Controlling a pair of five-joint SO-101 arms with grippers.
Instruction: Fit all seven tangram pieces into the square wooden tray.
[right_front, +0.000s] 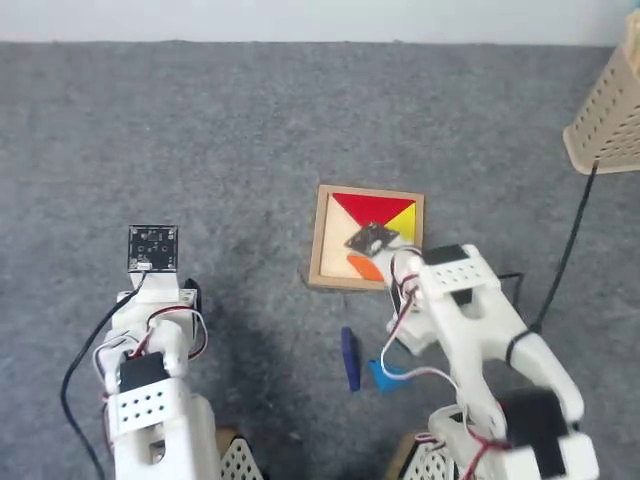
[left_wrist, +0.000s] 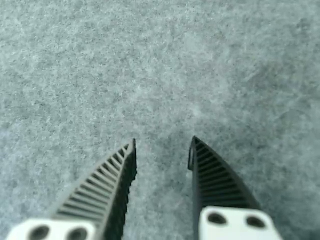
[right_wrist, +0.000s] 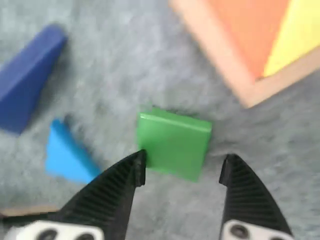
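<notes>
1. On the grey carpet, far and right of centre, lies the square wooden tray (right_front: 320, 240). It holds a red triangle (right_front: 370, 207) along its far edge, a yellow triangle (right_front: 404, 222) at its right and an orange piece (right_front: 365, 267) by its near edge.
2. Just outside a corner of the tray, the green square (right_wrist: 174, 145) lies flat on the carpet, close to the wooden rim but apart from it.
3. I have the right gripper (right_wrist: 185, 159) over that green square. Its fingers are spread wide, one on either side of the piece, and grip nothing. One tip sits right at the square's edge; I cannot tell whether it touches.
4. Left of the right arm and nearer than the tray, a dark blue piece (right_front: 349, 357) lies on the carpet. A light blue triangle (right_front: 383, 375) sits just beside it, to its right.
5. Well to the left, the left gripper (left_wrist: 163, 141) hangs over bare carpet. Its fingers are moderately parted and hold nothing.
</notes>
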